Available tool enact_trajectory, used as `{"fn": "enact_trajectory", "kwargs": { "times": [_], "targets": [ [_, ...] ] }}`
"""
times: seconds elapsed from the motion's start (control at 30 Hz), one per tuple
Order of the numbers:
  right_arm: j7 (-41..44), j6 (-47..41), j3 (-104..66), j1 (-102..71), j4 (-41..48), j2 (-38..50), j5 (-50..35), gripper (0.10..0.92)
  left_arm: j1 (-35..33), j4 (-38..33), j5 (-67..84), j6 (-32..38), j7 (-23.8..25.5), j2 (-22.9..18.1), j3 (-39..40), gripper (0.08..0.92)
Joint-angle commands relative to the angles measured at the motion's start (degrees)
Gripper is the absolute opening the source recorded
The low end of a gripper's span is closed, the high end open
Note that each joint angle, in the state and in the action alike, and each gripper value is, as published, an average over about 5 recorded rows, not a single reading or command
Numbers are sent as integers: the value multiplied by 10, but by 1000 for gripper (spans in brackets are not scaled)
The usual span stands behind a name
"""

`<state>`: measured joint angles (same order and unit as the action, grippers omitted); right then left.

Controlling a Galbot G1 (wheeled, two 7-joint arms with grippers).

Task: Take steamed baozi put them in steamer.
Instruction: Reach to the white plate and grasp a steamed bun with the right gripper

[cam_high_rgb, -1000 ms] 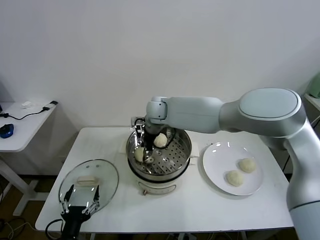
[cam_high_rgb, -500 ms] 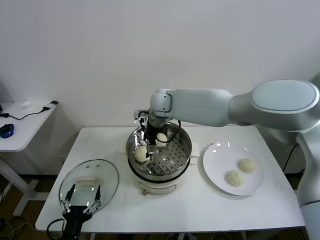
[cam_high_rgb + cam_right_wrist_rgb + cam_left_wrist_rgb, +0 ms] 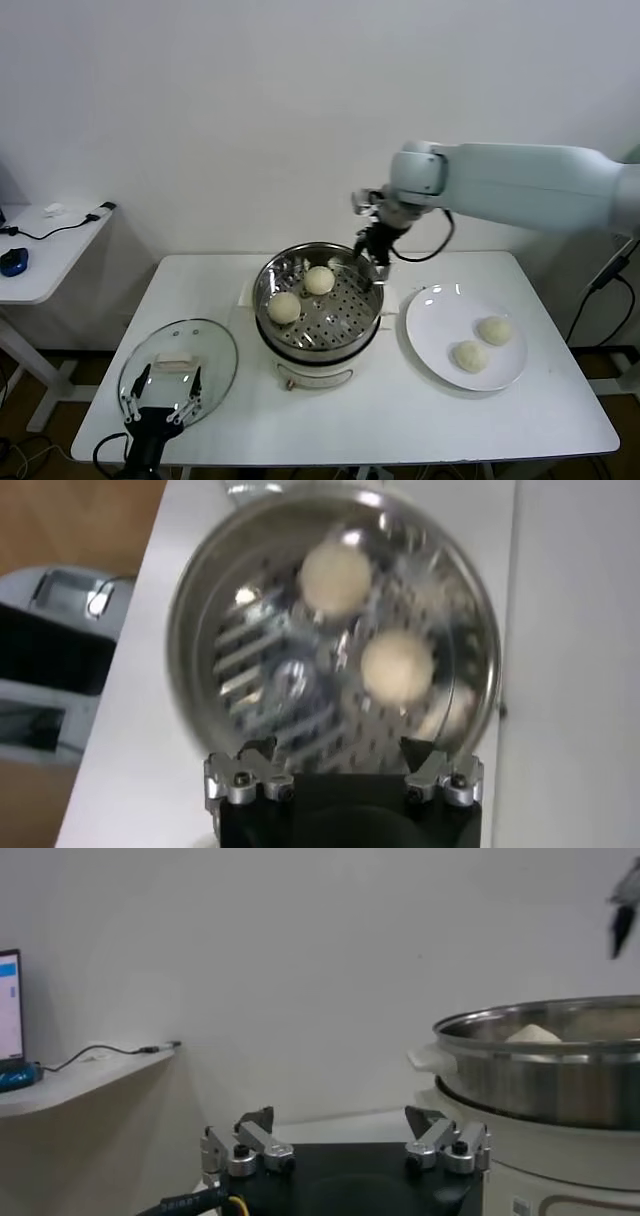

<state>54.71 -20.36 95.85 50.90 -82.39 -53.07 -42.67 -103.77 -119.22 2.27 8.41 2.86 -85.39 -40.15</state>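
**Two buns in the steamer, two on the plate**

A round stainless-steel steamer (image 3: 318, 310) is seen at the middle of a white surface (image 3: 380, 410). Its wall is shiny and its basket floor is perforated with rows of small holes; it is carried on a white base. Inside it, two steamed baozi are found: one bun (image 3: 284, 307) toward the robot's left and a second (image 3: 319, 280) nearer the far wall, close together but not clearly touching. Both are smooth, cream-white and dome-shaped.

Two more buns (image 3: 494, 330) (image 3: 469, 356) are laid on a flat, glossy white plate (image 3: 430, 340) just beside the steamer on the robot's right. They are set near each other.

A round glass lid (image 3: 215, 345) with a pale handle (image 3: 172, 361) is placed flat on the surface on the robot's left.

The right gripper (image 3: 370, 248) is held above the steamer's far right rim, with nothing between its jaws, which are spread apart. In the right wrist view its black fingertips (image 3: 245, 780) are shown wide apart over the basket.

The left gripper (image 3: 158, 412) is parked low at the near edge of the surface, over the lid, its jaws apart and empty.

No readable writing or brand is made out on any item.
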Motion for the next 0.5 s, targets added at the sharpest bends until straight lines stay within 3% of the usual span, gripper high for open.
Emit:
{"fn": "enact_trajectory", "kwargs": {
  "times": [0.03,0.23,0.5],
  "targets": [
    [23,22,13,9,-100,212,118,823,2,2,-1,-1,1,-2,0,823],
    [14,26,-81,-139,-105,291,228,823,0,2,-4,-2,3,-6,0,823],
    [4,43,-197,-320,-38,299,327,823,-2,3,-11,-3,5,-15,-2,823]
  ]
}}
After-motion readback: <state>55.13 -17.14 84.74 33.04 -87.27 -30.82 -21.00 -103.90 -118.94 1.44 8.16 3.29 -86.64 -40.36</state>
